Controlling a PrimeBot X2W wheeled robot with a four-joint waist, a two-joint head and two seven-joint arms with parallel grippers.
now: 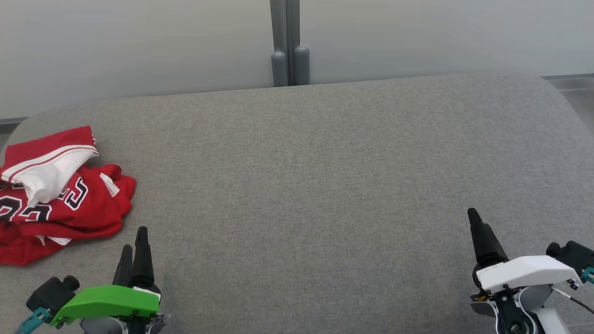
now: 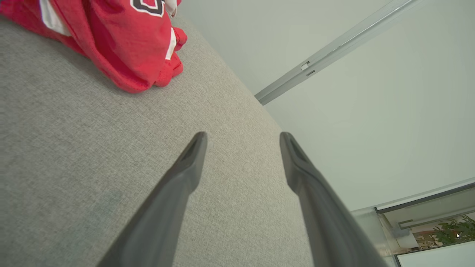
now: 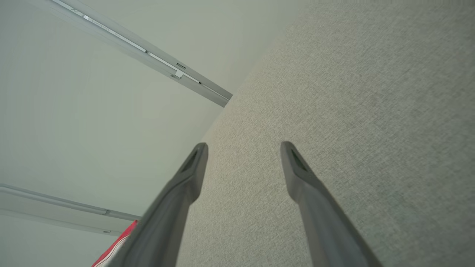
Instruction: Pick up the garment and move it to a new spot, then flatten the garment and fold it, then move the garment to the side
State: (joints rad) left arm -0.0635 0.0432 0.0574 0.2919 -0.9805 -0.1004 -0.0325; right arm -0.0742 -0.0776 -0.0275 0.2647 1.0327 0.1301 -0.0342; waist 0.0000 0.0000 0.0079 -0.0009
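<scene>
While left gripper (image 2: 243, 137) and right gripper (image 3: 243, 146) gape empty, the crumpled jersey (image 1: 69, 204) looks soft, light; probably best pinched at a raised fold.

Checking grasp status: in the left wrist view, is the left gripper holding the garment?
No, the left gripper is open over bare grey surface, the garment lying apart.

Your cushioned surface (image 1: 325, 185) is grey woven cloth, matt, coarse; garment (image 1: 69, 204) at its left edge is soft red cloth with white cloth inside. On your left gripper (image 2: 243, 135), dark matt fingers (image 2: 174, 193), smooth green plastic cover (image 1: 111, 299); right gripper (image 3: 243, 144) has a white cover (image 1: 524, 271), slightly glossy.
</scene>
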